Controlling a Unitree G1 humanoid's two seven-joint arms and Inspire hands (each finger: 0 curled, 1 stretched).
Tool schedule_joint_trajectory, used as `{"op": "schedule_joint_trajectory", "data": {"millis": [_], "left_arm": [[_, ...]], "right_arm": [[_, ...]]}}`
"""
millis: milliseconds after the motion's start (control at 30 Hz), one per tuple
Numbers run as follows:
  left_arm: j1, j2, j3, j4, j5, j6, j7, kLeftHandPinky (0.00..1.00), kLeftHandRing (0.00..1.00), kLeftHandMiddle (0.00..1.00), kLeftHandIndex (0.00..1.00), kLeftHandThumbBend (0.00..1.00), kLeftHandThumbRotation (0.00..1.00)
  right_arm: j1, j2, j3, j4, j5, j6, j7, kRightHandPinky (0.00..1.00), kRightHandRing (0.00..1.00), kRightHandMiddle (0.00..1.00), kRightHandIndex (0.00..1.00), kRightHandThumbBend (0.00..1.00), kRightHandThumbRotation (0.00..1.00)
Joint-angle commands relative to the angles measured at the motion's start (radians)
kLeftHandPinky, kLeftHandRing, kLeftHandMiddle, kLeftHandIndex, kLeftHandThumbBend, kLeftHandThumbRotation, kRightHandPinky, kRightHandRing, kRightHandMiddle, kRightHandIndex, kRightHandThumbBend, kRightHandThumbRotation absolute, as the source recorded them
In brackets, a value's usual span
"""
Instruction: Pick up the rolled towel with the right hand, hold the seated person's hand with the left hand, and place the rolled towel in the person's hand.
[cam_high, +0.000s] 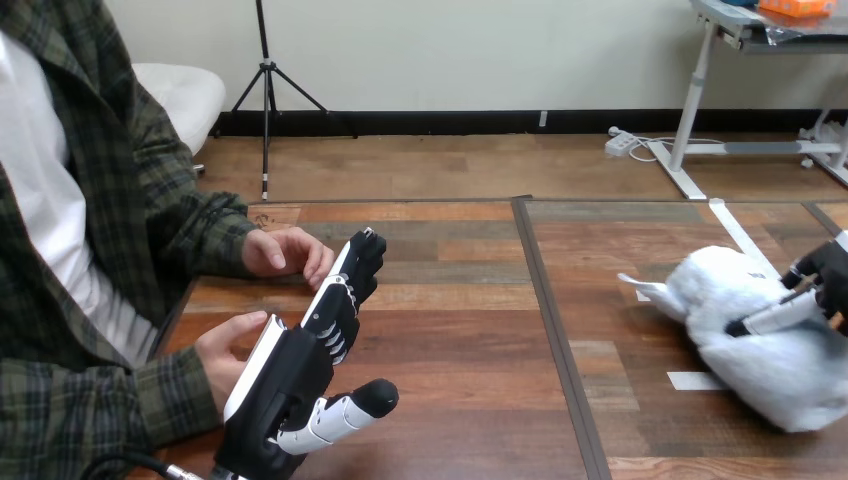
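Observation:
The rolled towel (745, 345) is a white fluffy bundle on the table at the right. My right hand (815, 285) comes in from the right edge, its fingers and thumb curled onto the towel's upper right part. My left hand (300, 365) stands on edge at the lower left, open, with straight fingers pointing away from me and the thumb stuck out to the right. The person's nearer hand (228, 348) lies just left of it, against the hand's back. The person's farther hand (285, 252) rests on the table near my left fingertips.
The person sits at the table's left side. A dark seam (552, 330) runs down the table's middle. White tape strips (695, 380) lie near the towel. Bare wood stretches between my two hands.

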Motion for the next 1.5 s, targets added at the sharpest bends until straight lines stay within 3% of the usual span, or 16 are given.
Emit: {"op": "schedule_joint_trajectory", "data": {"millis": [0, 433, 633, 1000, 1333, 1467], "left_arm": [[-0.043, 0.004, -0.008, -0.051, -0.01, -0.003, -0.002, 1.0, 1.0, 1.0, 1.0, 1.0, 0.66], [-0.035, 0.008, -0.006, -0.064, -0.003, 0.005, 0.005, 1.0, 1.0, 1.0, 1.0, 1.0, 0.67], [-0.033, 0.008, -0.007, -0.07, -0.008, 0.008, 0.002, 1.0, 1.0, 1.0, 1.0, 1.0, 0.68], [-0.032, 0.01, -0.008, -0.07, -0.009, 0.008, -0.002, 1.0, 1.0, 1.0, 1.0, 1.0, 0.67], [-0.023, 0.015, -0.013, -0.08, -0.021, 0.024, -0.013, 1.0, 1.0, 1.0, 1.0, 1.0, 0.66], [-0.02, 0.016, -0.011, -0.083, -0.016, 0.026, -0.011, 1.0, 1.0, 1.0, 1.0, 1.0, 0.65]], "right_arm": [[-0.022, -0.011, -0.044, -0.014, 0.049, -0.036, 0.006, 0.05, 0.11, 0.18, 0.21, 0.7, 0.0], [-0.027, -0.004, -0.136, -0.038, 0.171, -0.085, 0.014, 0.01, 0.06, 0.13, 0.14, 0.68, 0.0], [-0.019, -0.003, -0.219, -0.056, 0.278, -0.137, 0.066, 0.02, 0.06, 0.12, 0.13, 0.66, 0.0], [-0.009, 0.007, -0.343, -0.097, 0.437, -0.167, 0.124, 0.03, 0.07, 0.12, 0.12, 0.66, 0.0], [0.024, 0.01, -0.397, -0.157, 0.517, -0.197, 0.157, 0.03, 0.06, 0.11, 0.1, 0.63, 0.0], [0.048, 0.018, -0.441, -0.189, 0.575, -0.217, 0.203, 0.02, 0.06, 0.11, 0.1, 0.6, 0.0]]}}
